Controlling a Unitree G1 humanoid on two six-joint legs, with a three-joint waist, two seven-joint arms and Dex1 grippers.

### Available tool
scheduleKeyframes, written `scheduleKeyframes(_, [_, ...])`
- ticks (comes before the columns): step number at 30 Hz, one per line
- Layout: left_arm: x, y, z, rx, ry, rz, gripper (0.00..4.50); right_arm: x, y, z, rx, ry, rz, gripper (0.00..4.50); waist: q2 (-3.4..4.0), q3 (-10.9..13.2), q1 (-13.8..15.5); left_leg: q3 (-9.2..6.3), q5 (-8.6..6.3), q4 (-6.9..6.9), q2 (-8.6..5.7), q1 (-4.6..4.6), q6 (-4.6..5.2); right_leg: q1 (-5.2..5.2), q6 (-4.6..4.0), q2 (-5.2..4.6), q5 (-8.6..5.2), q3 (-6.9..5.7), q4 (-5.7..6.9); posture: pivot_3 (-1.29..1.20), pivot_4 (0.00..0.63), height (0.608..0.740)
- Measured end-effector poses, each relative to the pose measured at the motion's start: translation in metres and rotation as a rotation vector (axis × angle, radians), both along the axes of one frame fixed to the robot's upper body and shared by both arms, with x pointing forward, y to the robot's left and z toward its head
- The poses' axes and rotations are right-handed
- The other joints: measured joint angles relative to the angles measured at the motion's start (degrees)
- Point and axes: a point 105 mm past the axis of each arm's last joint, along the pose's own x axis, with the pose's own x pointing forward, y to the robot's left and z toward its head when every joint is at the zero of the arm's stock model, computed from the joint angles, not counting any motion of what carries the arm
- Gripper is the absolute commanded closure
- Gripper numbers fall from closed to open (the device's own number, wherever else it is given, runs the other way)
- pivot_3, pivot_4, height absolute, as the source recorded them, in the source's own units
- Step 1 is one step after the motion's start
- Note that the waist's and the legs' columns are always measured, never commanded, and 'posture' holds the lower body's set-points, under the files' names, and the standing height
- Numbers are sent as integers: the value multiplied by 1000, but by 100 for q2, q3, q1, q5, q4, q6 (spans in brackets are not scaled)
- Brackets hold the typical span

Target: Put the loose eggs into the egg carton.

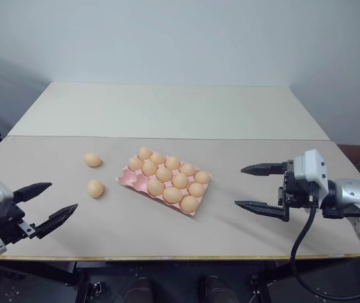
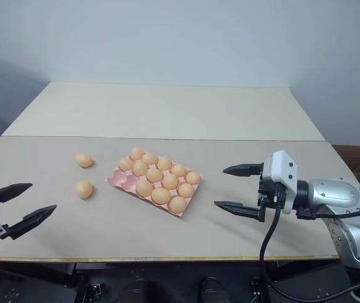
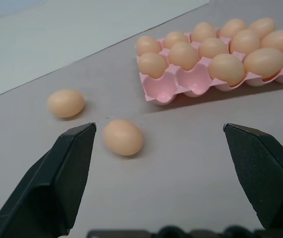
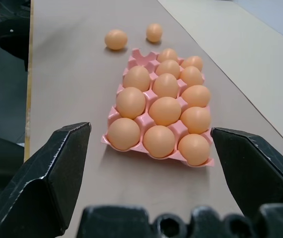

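Two loose eggs lie on the table left of the egg carton, one farther back [image 1: 92, 160] and one nearer [image 1: 95, 188]. The pink egg carton [image 1: 131, 178] sits mid-table, slanted, with several eggs in its cups and two bare cups at its left end [image 3: 174, 88]. My left gripper [image 1: 63, 196] hovers open at the table's front left, aimed toward the nearer egg [image 3: 123, 137], with nothing between its fingers. To the right of the carton my right gripper [image 1: 240, 186] stands open and empty, pointing at the carton [image 4: 146, 53].
The tan table [image 1: 243, 233] has its front edge just below both grippers. A paler table section [image 1: 167, 110] extends behind it to the wall. Bare surface lies between the carton and each gripper.
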Motion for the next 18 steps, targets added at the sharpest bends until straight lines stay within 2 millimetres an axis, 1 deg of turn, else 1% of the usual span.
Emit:
scheduleKeyframes(3, [-2,-4,2,2,-5,5,30,1,0,-1,0,7,3,0,0,0,-14,1,0,-1,0,-2,0,-3,0,2,0,2,0,0,150,740])
scheduleKeyframes(18, [-2,-10,4,-27,0,8,30,3,-1,-2,-5,8,5,0,0,0,-17,3,0,-1,1,0,0,-3,-1,3,-1,3,0,0,150,740])
